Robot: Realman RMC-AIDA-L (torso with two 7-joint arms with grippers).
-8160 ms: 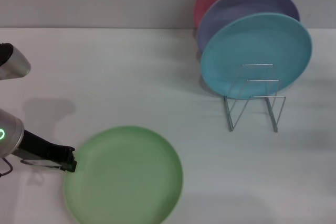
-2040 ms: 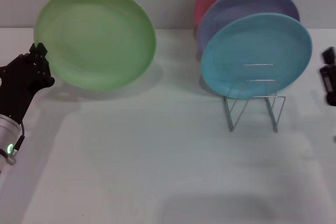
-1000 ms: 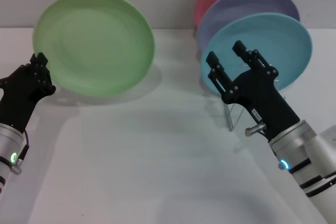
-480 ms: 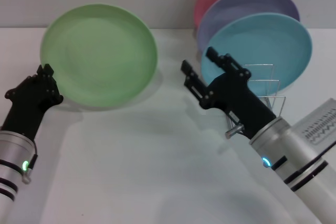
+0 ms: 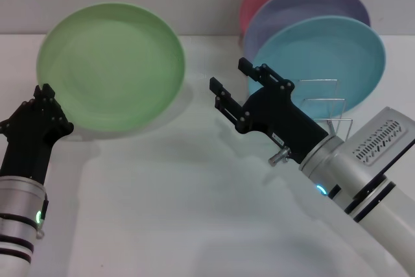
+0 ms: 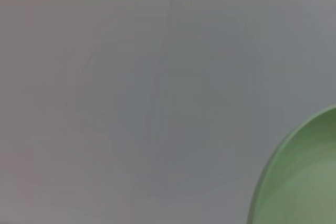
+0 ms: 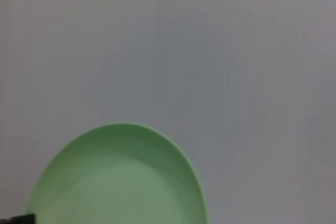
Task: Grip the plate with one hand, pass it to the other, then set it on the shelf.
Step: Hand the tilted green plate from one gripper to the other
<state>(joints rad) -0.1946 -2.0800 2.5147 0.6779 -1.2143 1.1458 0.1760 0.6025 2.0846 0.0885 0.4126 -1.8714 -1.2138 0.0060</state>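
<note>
Light-green plate (image 5: pixel 111 67) upright, raised, silver wire shelf (image 5: pixel 316 116) well apart

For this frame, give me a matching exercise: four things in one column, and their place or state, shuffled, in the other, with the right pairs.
Things:
1. green plate
2. right gripper
3. sky-blue plate
4. left gripper

States:
A. standing in the wire rack, frontmost
B. open, in mid-air between the green plate and the rack
C. held up off the table, tilted
D. shut on the green plate's lower left rim

Pairs: 1-C, 2-B, 3-A, 4-D
</note>
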